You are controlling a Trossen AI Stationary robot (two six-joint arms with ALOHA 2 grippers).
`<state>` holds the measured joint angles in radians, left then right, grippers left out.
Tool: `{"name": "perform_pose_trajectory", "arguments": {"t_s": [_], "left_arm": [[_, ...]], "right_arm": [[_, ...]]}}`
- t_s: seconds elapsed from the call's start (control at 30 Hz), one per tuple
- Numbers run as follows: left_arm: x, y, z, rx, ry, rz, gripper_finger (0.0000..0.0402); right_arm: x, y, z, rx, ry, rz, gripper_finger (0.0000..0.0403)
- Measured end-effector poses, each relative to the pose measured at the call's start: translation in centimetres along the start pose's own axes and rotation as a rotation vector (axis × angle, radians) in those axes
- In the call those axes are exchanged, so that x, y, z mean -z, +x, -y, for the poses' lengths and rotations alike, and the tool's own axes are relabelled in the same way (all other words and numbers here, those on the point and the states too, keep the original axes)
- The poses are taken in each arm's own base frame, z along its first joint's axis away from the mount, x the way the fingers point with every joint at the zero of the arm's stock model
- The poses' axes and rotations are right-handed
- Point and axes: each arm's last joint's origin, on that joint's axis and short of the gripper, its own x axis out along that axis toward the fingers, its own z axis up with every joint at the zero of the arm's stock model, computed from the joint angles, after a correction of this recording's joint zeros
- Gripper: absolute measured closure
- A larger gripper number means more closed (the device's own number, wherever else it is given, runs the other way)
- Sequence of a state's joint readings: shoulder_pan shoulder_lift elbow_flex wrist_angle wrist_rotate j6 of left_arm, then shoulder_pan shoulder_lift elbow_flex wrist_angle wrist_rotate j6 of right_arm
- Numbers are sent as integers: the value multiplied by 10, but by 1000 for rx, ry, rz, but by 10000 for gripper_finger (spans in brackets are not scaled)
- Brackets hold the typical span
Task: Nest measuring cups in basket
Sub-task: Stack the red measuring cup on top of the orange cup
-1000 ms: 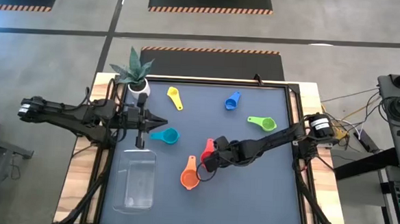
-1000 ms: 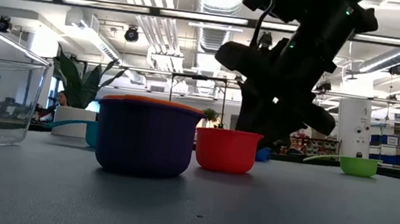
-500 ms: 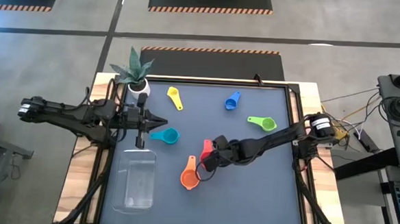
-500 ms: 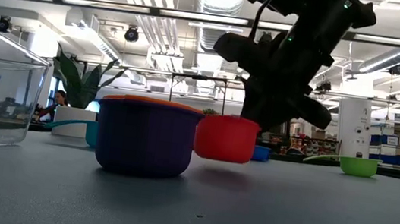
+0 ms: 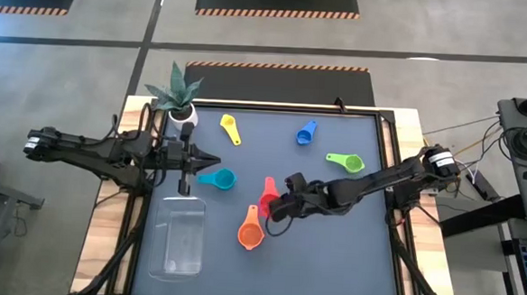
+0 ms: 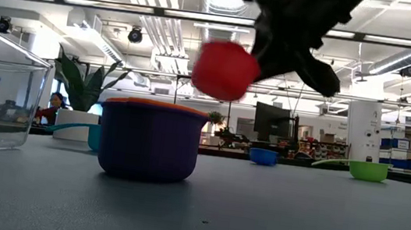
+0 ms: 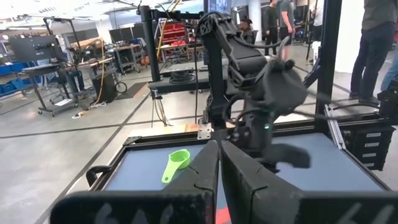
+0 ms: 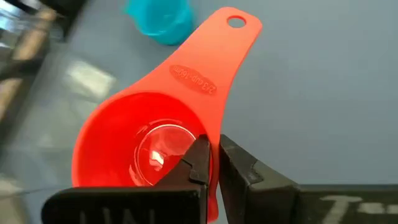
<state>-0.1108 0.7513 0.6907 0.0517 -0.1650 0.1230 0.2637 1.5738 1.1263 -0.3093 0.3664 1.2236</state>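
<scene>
Even, bright overhead light from ceiling strips in low view; some glare there. Soft, faint shadows on the dark table (image 5: 330, 259). Red cup (image 6: 225, 70) and right gripper (image 6: 277, 41) smeared by motion blur. Right wrist view: white glint inside cup bowl just beyond the fingers (image 8: 200, 163); teal cup (image 8: 158, 18) farther off, soft.

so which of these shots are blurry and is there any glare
Low view: the red cup and the right gripper holding it are smeared by motion, while the purple cup is sharp; ceiling lights blow out white. Right wrist view: a bright glint inside the red cup, background soft. High view: evenly lit, sharp.
</scene>
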Motion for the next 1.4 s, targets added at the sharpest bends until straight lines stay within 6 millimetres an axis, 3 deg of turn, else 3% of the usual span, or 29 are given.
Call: {"name": "perform_pose_trajectory", "arguments": {"t_s": [0.27, 0.4, 0.73, 0.9, 1.1, 1.4], "left_arm": [[0, 0, 0, 0, 16, 1, 402], [-1, 0, 0, -1, 25, 6, 402], [-2, -2, -1, -2, 31, 13, 402], [-2, -2, -1, -2, 31, 13, 402], [-2, -3, -1, -2, 32, 11, 402], [-2, -3, -1, -1, 32, 10, 402]], "right_arm": [[9, -5, -22, -131, 54, 44, 394], [11, 3, -36, -143, 31, 38, 394], [11, 17, -63, -20, -71, -5, 394], [22, 23, -74, 24, -83, -39, 394], [33, 22, -80, 34, -59, -68, 394], [41, 24, -74, 58, -91, -63, 394]]}}
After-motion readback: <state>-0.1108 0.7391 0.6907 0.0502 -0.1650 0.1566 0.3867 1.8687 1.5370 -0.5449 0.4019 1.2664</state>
